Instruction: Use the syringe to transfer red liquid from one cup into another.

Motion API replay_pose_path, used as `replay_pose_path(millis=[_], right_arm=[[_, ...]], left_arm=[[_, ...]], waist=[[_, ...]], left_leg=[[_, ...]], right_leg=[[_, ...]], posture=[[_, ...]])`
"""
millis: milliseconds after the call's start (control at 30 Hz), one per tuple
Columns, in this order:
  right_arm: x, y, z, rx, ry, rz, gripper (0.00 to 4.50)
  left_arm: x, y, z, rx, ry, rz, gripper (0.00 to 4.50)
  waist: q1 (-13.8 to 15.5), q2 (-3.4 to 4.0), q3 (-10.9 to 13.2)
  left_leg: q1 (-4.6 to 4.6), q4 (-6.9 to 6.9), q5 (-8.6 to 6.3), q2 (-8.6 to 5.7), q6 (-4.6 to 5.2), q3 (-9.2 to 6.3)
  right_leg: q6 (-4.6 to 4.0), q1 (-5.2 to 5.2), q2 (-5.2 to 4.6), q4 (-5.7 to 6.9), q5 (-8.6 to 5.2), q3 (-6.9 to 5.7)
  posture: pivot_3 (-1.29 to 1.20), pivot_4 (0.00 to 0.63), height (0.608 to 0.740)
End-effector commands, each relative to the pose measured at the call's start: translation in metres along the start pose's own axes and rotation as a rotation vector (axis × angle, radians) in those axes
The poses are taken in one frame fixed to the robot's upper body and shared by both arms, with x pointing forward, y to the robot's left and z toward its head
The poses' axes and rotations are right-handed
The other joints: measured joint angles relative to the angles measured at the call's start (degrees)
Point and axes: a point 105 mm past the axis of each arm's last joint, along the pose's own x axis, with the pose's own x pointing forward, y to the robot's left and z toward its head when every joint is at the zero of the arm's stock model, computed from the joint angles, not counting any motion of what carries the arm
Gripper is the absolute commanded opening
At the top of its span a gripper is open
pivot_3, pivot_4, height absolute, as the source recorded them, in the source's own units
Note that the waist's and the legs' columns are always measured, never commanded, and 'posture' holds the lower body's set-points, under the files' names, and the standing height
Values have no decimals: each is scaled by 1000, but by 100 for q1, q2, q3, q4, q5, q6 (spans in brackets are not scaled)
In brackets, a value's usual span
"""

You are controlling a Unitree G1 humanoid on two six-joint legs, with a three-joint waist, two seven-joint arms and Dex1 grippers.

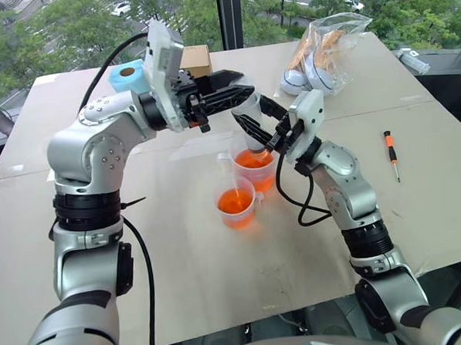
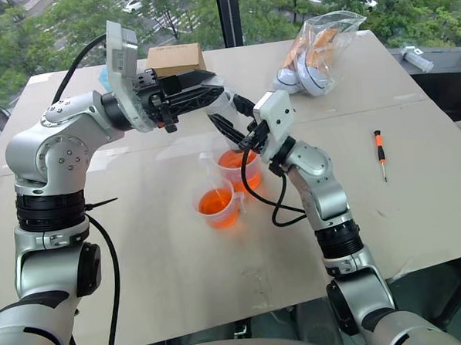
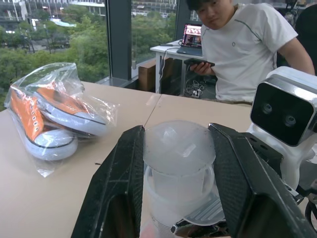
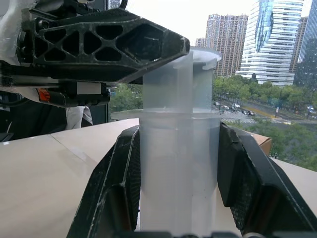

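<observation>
Right wrist view looks straight up the syringe [image 4: 178, 163]: a thick, frosted, translucent barrel, standing nearly upright between the right gripper [image 1: 253, 126]'s two black fingers, which are closed on its sides; its flange and plunger stem rise above them. From the head, the narrow tip points down into the taller cup [image 1: 255, 170], a clear plastic beaker holding orange-red liquid [image 1: 254, 160]; the shorter cup [image 1: 236, 205], with a side handle, stands just in front of it on the pale tabletop [image 1: 181, 260] and also holds some red liquid.

The left gripper [image 1: 245, 83] comes in from the robot's left at the top of the syringe; in the left wrist view its ribbed black fingers flank the round, milky plunger cap, one on each side, and seem parted with a little slack; whether they touch it I cannot tell.

So the syringe's long axis runs near vertical, the plunger head lies between the left fingers, and the left arm is the one placed to work it; I judge the next move to be the left gripper opening and drawing back to the left while the right hand lifts the syringe.
</observation>
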Motion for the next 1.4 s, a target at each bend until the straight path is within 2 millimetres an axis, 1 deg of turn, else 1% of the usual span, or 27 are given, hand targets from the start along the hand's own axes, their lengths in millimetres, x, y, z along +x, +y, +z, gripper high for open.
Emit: replay_pose_path(millis=[33,200,333,467,500,567,667,767,800,900,1000,1100,1233,1400], right_arm=[[7,9,16,0,-66,35,1656],[12,4,36,-6,-133,25,1656],[15,-4,62,-29,-193,15,1656],[12,-17,100,-15,-253,6,1656],[10,-19,107,4,-261,10,1656],[5,-25,115,46,-260,0,1656],[-1,-35,115,118,-253,-59,1656],[-4,-37,117,204,-265,-89,1656],[-4,-37,119,217,-264,-87,1656],[-6,-37,119,227,-249,-86,1656],[-7,-34,114,231,-220,-70,1656],[-8,-32,110,227,-201,-61,1656],[-11,-35,108,206,-185,-57,1656],[-16,-39,111,179,-179,-50,1656]], left_arm=[[-13,8,47,122,-131,75,3768],[-23,11,70,101,-237,92,3768],[-31,18,83,95,-290,132,3768],[-42,26,87,82,-303,187,3768],[-45,27,86,79,-302,198,3768],[-52,30,82,76,-289,229,3768],[-67,35,77,64,-286,290,3768],[-81,36,73,59,-276,338,3768],[-86,36,69,62,-258,355,3768],[-101,36,55,47,-208,413,3768],[-115,31,29,32,-116,465,3768],[-123,26,16,24,-71,491,3768],[-130,19,4,33,-11,500,3768],[-136,5,-6,34,33,486,3768]], waist=[[1,0,0],[12,0,0],[9,0,0],[7,0,0],[7,0,0],[7,0,0],[-5,0,0],[-7,0,0],[-7,0,0],[2,1,0],[-1,1,0],[17,0,1],[33,-2,1],[23,-2,1]], left_leg=[[0,0,0,0,0,0],[0,1,0,-1,0,0],[0,1,0,-1,0,-3],[0,0,0,-1,0,-3],[0,0,0,-1,-1,-4],[-1,0,0,-1,-1,-6],[1,-2,0,-1,-1,-3],[0,-2,0,0,-1,-1],[-1,-3,0,0,-1,-2],[-4,-6,0,-1,0,-3],[-1,-11,0,-2,0,2],[-2,-11,0,-2,0,-5],[-3,-9,0,-6,0,-8],[-2,-11,0,-5,0,-5]], right_leg=[[0,-1,0,0,0,0],[0,0,-2,0,0,-1],[0,0,-2,0,0,-3],[0,0,-3,1,0,-3],[0,0,-3,1,0,-5],[0,1,-4,2,0,-7],[0,1,-6,2,0,-6],[0,-1,-7,2,0,-4],[0,-1,-8,4,0,-5],[0,-2,-12,2,0,-7],[0,-2,-28,1,0,-4],[0,-1,-32,0,0,-7],[0,0,-29,-2,0,-8],[0,-1,-32,-2,0,-7]], posture=[[0,150,740],[0,150,740],[0,150,740],[0,150,740],[0,150,740],[0,150,740],[0,150,740],[0,150,740],[0,150,740],[0,150,740],[0,150,740],[0,150,740],[0,150,740],[0,150,740]])
